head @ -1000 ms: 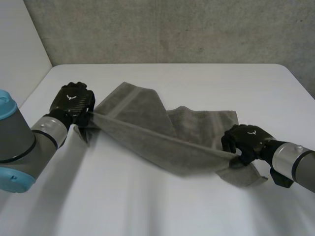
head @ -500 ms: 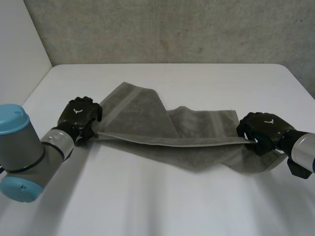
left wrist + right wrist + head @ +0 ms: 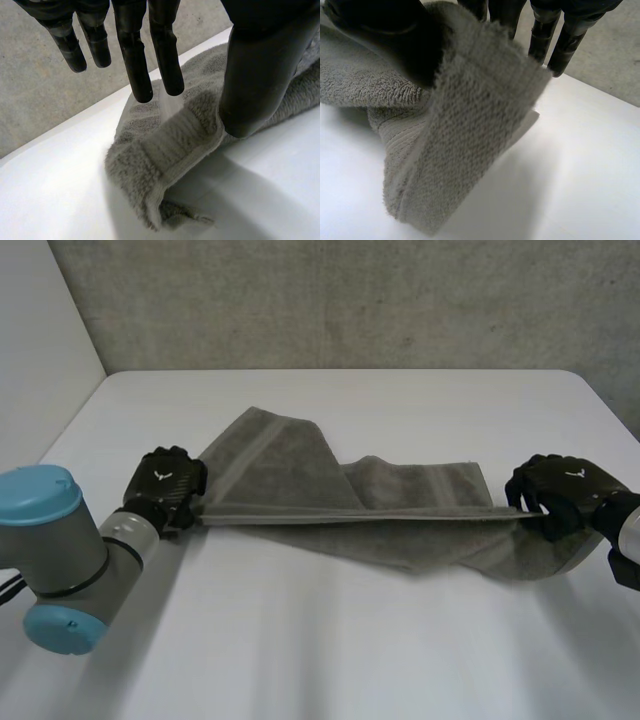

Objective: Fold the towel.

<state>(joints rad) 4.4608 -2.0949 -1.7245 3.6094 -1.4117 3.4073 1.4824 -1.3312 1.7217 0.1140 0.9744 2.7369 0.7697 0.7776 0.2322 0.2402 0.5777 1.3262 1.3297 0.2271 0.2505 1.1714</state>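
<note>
towel (image 3: pixel 340 500) is lying rumpled mid-counter (image 3: pixel 350 640), one edge stretching taut between the hands | left hand (image 3: pixel 163 483) is pinching its left end, right hand (image 3: pixel 558 490) is pinching its right end | cloth is looking soft, light, limp (likely sagging wherever unsupported), corners offering the surest hold

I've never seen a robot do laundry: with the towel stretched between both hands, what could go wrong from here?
The left hand pinches only a narrow strip of the towel, so a harder pull might slip it free. Below the right hand, loose cloth hangs bunched and could fold in crooked. The far part lies rumpled on the table, so wrinkles may get trapped.
</note>
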